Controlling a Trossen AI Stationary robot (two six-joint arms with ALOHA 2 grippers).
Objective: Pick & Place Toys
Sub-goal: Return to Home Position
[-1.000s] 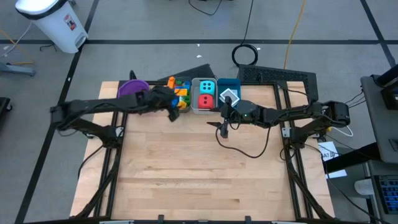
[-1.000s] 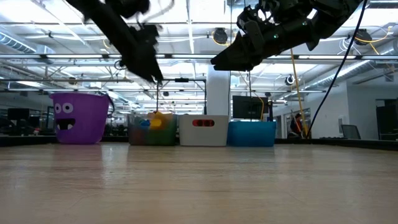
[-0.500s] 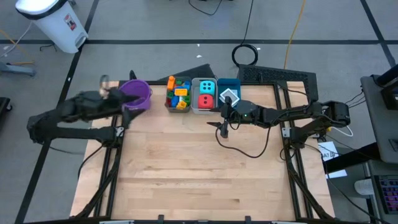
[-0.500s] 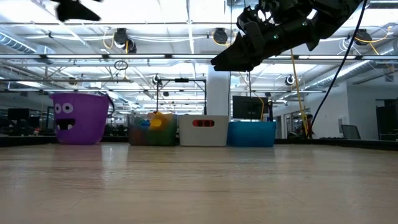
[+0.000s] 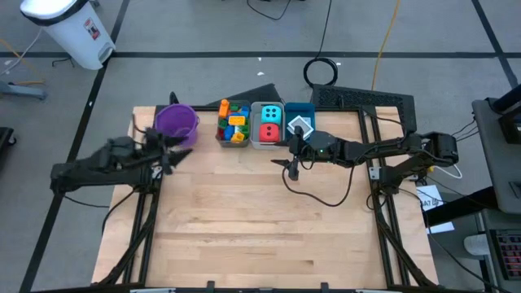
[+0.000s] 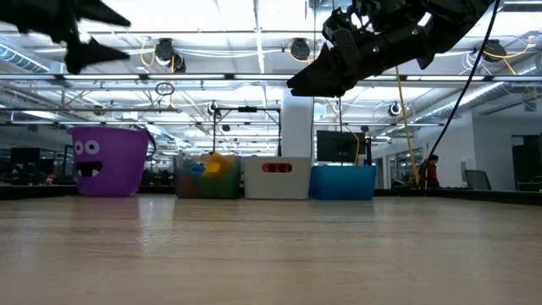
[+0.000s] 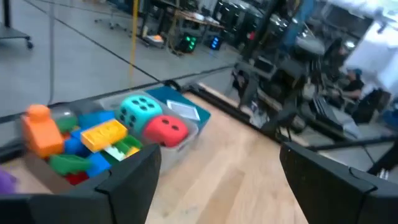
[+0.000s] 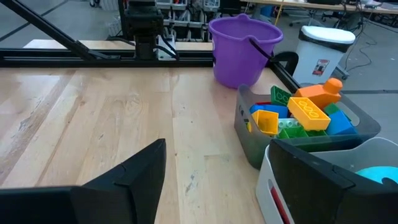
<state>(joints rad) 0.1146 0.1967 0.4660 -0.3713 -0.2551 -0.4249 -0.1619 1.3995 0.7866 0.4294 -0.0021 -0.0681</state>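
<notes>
Currently: both grippers empty, toys sit in bins

Hard to make out: the left gripper (image 5: 168,155) is smeared in the high view, left of centre, just below the purple bucket (image 5: 177,122). Its wrist view shows its fingers (image 7: 134,180) spread wide, holding nothing. The right gripper (image 5: 291,168) hangs below the blue bin (image 5: 306,110), fingers (image 8: 134,177) likewise apart and empty. The white flat pieces (image 5: 298,124) are partly covered, number unclear. Counted at top centre: three bins, one bucket. The bricks (image 5: 234,122) are heaped in the grey bin (image 5: 218,138), uncountable. One cyan die (image 5: 271,114) and one red die (image 5: 269,132) lie in the white bin (image 5: 268,146).
</notes>
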